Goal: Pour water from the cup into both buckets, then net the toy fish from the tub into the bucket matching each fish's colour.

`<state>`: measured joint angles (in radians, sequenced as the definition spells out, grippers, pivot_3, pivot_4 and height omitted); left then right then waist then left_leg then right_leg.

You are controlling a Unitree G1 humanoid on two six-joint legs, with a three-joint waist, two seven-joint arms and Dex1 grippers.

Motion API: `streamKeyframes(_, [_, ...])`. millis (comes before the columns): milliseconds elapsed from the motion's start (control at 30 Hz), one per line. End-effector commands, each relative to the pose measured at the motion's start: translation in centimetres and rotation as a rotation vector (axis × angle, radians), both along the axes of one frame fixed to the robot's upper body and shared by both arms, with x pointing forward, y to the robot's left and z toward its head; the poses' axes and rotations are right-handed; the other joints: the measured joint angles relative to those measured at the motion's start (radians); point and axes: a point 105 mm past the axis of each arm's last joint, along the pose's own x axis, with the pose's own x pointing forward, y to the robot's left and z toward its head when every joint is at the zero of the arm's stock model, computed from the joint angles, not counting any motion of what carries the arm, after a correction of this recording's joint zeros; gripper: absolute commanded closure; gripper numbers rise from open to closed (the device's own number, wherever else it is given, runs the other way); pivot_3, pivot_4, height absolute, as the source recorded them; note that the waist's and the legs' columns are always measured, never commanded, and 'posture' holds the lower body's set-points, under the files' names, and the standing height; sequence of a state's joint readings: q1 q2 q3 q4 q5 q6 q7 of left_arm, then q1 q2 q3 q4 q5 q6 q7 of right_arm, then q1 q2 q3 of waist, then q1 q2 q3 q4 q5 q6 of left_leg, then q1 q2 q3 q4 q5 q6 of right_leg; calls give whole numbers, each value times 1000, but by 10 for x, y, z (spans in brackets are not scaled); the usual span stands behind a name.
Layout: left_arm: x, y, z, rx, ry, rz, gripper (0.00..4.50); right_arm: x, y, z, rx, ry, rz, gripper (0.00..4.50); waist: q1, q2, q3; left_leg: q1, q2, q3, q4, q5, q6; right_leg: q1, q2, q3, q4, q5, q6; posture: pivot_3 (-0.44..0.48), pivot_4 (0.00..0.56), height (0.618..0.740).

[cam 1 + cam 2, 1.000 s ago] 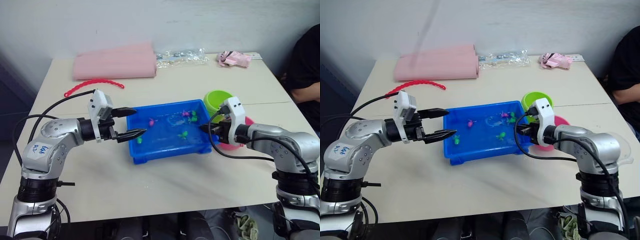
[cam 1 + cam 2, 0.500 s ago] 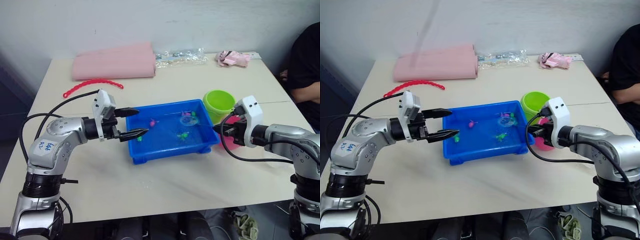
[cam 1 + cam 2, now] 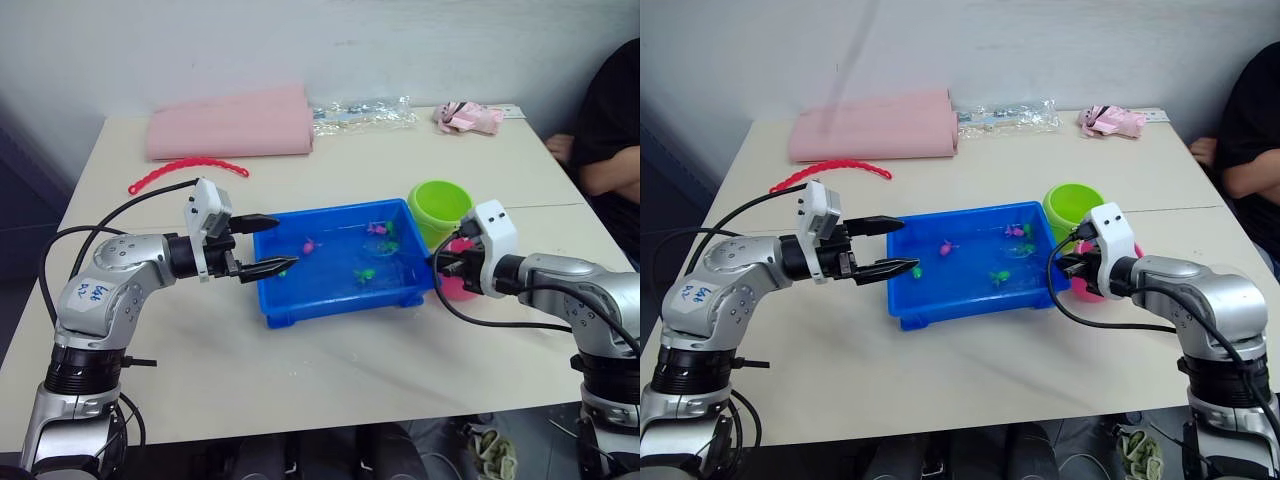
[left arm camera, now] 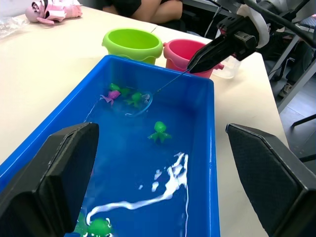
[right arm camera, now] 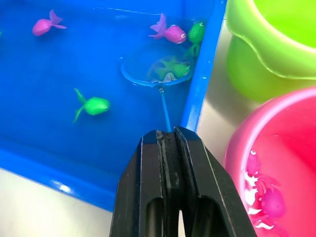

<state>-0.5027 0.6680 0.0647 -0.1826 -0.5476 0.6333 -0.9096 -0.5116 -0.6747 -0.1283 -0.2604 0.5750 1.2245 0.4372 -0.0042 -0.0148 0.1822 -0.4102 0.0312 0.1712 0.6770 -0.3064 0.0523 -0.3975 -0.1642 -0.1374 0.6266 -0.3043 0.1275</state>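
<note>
**Net under a green fish at the tub's far right corner**

The right gripper has its fingers pressed together on the thin handle of the net, whose hoop lies in the water of the tub with a green fish over it, close to the right wall. To do this well, the hoop should probably rise level and slowly so the fish stays cupped, clear the rim, then swing to the green bucket, which stands just beyond the tub's right end, and not to the pink bucket beside it, where pink fish already lie. The right forearm reaches in low from the right, gripper tilted downward. The left gripper hovers at the tub's left rim, jaws spread wide and empty.
</note>
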Motion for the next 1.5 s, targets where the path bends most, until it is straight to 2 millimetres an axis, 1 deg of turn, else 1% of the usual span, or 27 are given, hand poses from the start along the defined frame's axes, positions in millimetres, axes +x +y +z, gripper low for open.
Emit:
streamKeyframes(33, [-4, 0, 11, -6, -56, -6, 13, 5, 5, 19, 0, -98, 15, 4500, 0, 0, 0, 0, 0, 0, 0, 0, 0, 0, 0, 0, 0, 0, 0, 0, 150, 738])
streamKeyframes(167, [-4, -1, 10, -10, -56, -8, 13, -1, 14, 25, -2, -136, 73, 4500, 0, 0, 0, 0, 0, 0, -1, 0, 0, 0, 0, 0, -1, 0, 0, 0, 150, 738])
streamKeyframes(300, [-3, -3, 9, -15, -58, -14, 13, -10, 21, 30, -52, -189, 155, 4500, 1, 0, 0, 0, 0, 0, -2, 0, 0, 0, 0, 0, -1, 0, 0, 0, 150, 738])
streamKeyframes(467, [0, -10, 10, -27, -61, -43, 13, -20, 19, 32, -186, -284, 216, 4500, 4, 0, 0, 0, 0, 0, -2, 0, 0, 0, 0, 0, -1, 0, 0, 0, 150, 738])
streamKeyframes(600, [4, -16, 12, -35, -61, -79, 13, -31, 16, 33, -203, -318, 225, 4500, 3, 0, 0, 0, 0, 0, -2, 0, 0, 0, 0, 0, -1, 0, 0, 0, 150, 738])
streamKeyframes(733, [7, -26, 17, -53, -60, -133, 13, -50, 12, 40, -195, -358, 228, 4500, 6, 0, 0, 0, 0, 0, -2, 0, 0, 0, 0, 0, -1, 0, 0, 0, 150, 738])
streamKeyframes(867, [10, -44, 22, -73, -54, -225, 13, -78, 0, 54, -106, -394, 160, 4500, 21, 0, 0, 0, 0, 0, -1, 0, 0, 0, 0, -1, -1, 0, 0, 0, 150, 738])
streamKeyframes(900, [12, -49, 22, -77, -50, -247, 13, -85, -3, 61, -100, -430, 140, 4500, 21, 0, 0, 0, 0, -1, 0, 0, 0, 1, 0, -1, -1, 0, 0, 0, 150, 738])
streamKeyframes(967, [14, -55, 22, -80, -46, -280, 13, -95, -9, 69, -99, -478, 98, 4500, 23, 0, 0, 0, 0, 0, 0, 0, 1, 1, 0, 0, -1, 0, 1, 0, 150, 738])
streamKeyframes(1033, [16, -63, 22, -78, -47, -321, 13, -107, -20, 76, -114, -518, 25, 4500, 27, 0, 0, 0, 0, -1, 1, 0, 1, 1, 0, -1, -1, 0, 1, 0, 150, 738])
streamKeyframes(1167, [17, -74, 24, -84, -52, -384, 13, -126, -37, 82, -149, -540, -76, 4500, 29, 0, 0, 0, 0, -1, 1, 0, 1, 2, 0, -1, -1, 0, 1, 0, 150, 738])
streamKeyframes(1267, [17, -86, 25, -90, -54, -445, 13, -145, -65, 80, -300, -509, -209, 4500, 32, 0, 0, 0, -1, -1, 2, -1, 2, 3, 0, -1, -2, 1, 1, 0, 150, 738])
streamKeyframes(1333, [16, -92, 24, -93, -53, -472, 13, -153, -80, 79, -367, -483, -271, 4500, 32, 0, 0, 0, -1, -2, 1, -1, 3, 3, 0, -2, -3, 1, 1, 0, 150, 738])
streamKeyframes(1400, [17, -95, 24, -94, -55, -486, 13, -156, -87, 78, -413, -472, -301, 4500, 30, 0, 0, 1, -1, -2, 2, -1, 3, 4, 0, -1, -4, 1, 2, 0, 150, 738])
streamKeyframes(1500, [18, -98, 25, -99, -59, -494, 13, -157, -91, 75, -638, -468, -258, 4500, 24, 0, 0, 2, -1, 0, 2, -2, 4, 4, 0, 1, -6, 1, 2, 0, 150, 738])
